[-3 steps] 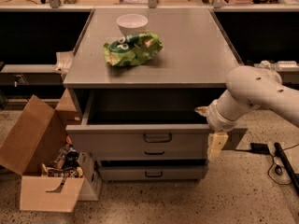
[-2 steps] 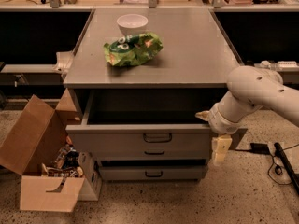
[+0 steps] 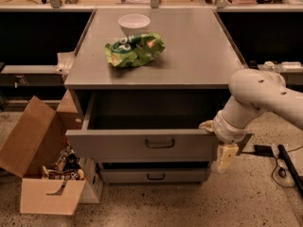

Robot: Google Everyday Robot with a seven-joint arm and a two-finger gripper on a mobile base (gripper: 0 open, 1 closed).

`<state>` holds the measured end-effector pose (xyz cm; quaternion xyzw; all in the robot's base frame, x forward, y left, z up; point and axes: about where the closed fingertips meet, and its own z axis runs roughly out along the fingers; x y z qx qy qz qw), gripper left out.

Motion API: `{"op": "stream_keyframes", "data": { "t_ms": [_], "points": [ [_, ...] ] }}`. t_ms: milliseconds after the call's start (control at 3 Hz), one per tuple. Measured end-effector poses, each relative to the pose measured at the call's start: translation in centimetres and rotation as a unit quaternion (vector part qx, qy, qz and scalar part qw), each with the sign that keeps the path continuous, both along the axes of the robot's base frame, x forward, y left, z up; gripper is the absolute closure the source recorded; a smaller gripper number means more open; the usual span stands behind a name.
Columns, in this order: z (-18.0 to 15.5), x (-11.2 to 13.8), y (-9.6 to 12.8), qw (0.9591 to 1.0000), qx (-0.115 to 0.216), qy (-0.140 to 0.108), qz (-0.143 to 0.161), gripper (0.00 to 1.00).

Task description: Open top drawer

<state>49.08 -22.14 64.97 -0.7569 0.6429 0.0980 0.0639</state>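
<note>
The top drawer [image 3: 118, 146] of the grey metal cabinet is pulled out toward me. Its flat front panel carries a small dark loop handle [image 3: 159, 144], and its deep tray [image 3: 147, 109] looks dark inside. My gripper [image 3: 218, 144] is at the right end of the drawer front, beside its right corner and apart from the handle. My white arm [image 3: 258, 96] reaches in from the right edge of the view.
A white bowl [image 3: 134, 22] and a green snack bag [image 3: 135, 48] lie on the cabinet top [image 3: 199, 51]. A narrower lower drawer [image 3: 156, 176] is shut. An open cardboard box [image 3: 42, 169] with clutter stands on the floor at left. Cables [image 3: 286, 167] lie at right.
My gripper has moved a little toward me beside the drawer's right corner. The drawer has moved slightly further out.
</note>
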Motion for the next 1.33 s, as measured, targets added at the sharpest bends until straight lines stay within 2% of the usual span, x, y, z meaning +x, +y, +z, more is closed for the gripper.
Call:
{"op": "stream_keyframes", "data": {
  "t_ms": [333, 1000, 1333],
  "points": [
    [0.2, -1.3, -0.4, 1.0, 0.001, 0.004, 0.001, 0.42],
    [0.9, -4.4, -1.8, 0.9999, 0.012, -0.004, -0.01, 0.89],
    [0.8, -4.4, -1.6, 0.9999, 0.012, -0.004, -0.01, 1.0]
  ]
}}
